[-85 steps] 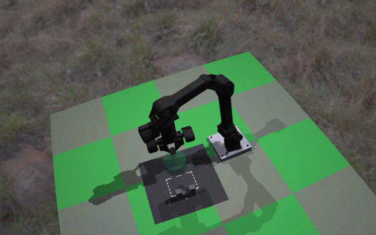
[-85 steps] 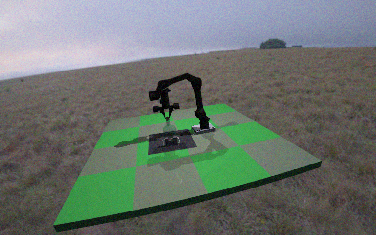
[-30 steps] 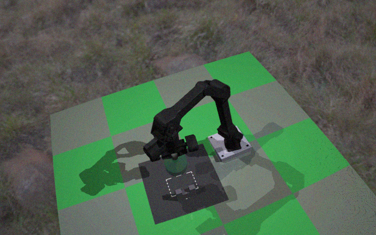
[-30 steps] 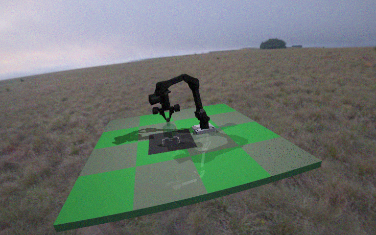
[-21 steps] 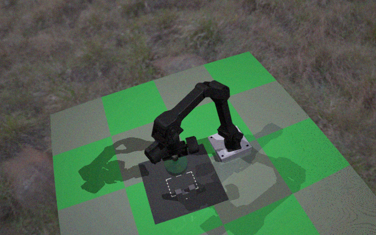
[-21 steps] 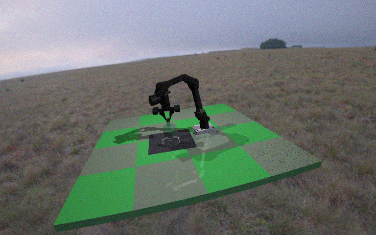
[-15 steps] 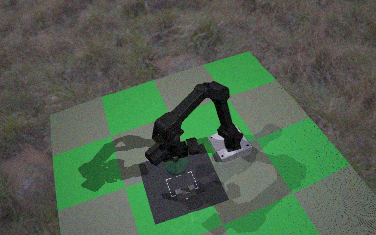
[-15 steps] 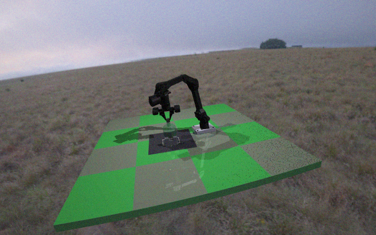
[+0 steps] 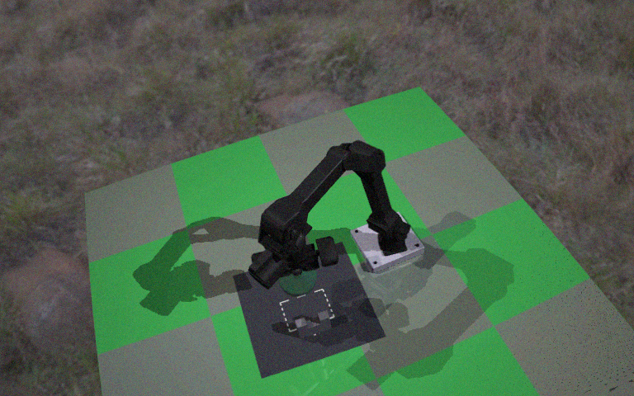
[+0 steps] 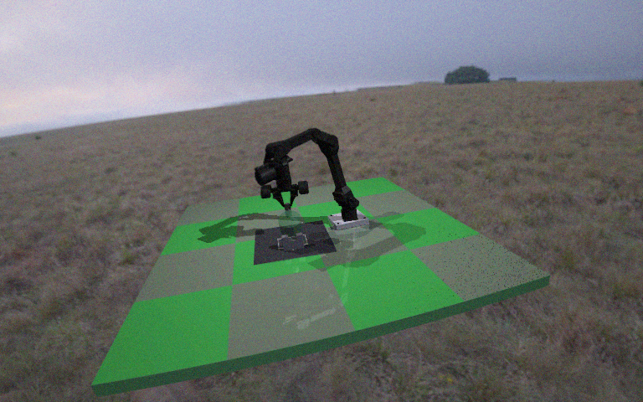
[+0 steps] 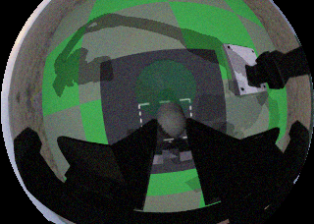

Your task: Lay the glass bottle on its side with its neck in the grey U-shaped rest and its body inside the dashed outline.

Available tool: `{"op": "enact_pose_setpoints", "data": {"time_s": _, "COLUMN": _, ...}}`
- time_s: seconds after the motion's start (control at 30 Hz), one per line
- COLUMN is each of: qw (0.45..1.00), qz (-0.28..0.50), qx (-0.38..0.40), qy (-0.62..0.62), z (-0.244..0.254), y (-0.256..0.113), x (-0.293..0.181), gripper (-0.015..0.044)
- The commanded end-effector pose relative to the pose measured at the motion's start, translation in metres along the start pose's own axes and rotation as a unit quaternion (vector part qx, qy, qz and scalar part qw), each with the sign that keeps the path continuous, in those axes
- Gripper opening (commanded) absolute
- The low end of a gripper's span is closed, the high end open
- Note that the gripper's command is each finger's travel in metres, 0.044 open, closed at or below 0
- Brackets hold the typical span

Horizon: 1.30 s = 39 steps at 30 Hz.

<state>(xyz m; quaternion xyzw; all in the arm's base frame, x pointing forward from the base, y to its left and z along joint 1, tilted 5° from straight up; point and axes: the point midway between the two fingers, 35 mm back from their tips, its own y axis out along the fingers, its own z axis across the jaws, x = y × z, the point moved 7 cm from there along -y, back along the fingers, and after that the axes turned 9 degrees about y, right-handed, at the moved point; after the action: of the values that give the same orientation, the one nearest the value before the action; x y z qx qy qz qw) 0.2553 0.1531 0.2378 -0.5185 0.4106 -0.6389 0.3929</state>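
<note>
The green glass bottle [image 9: 299,284] [image 10: 290,217] [image 11: 165,83] hangs upright under my gripper, held by its neck. In the wrist view I look down its length, so its body shows as a green disc. My gripper [image 9: 291,271] [image 10: 286,204] [image 11: 172,124] is shut on the neck, a little above the dark mat [image 9: 271,343] [image 10: 268,249] [image 11: 118,116]. The bottle hangs over the far edge of the white dashed outline [image 9: 281,313] [image 10: 280,243] [image 11: 139,115]. The grey U-shaped rest [image 9: 311,322] [image 10: 292,244] [image 11: 172,154] stands at the outline's near end, empty.
The arm's grey base plate [image 9: 371,255] [image 10: 347,223] [image 11: 237,67] stands just right of the mat's far corner. The mat lies on a green and grey checkered platform [image 9: 532,255] [image 10: 389,288], with grass all around.
</note>
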Motion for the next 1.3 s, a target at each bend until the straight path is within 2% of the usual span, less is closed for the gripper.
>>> {"op": "enact_pose_setpoints", "data": {"time_s": 0.0, "qw": 1.0, "qz": 0.005, "qx": -0.001, "qy": -0.001, "z": -0.002, "y": -0.001, "x": -0.009, "gripper": 0.0105}}
{"op": "enact_pose_setpoints", "data": {"time_s": 1.27, "qw": 1.0, "qz": -0.023, "qx": 0.015, "qy": 0.009, "z": -0.016, "y": 0.0, "x": -0.054, "gripper": 0.0105}}
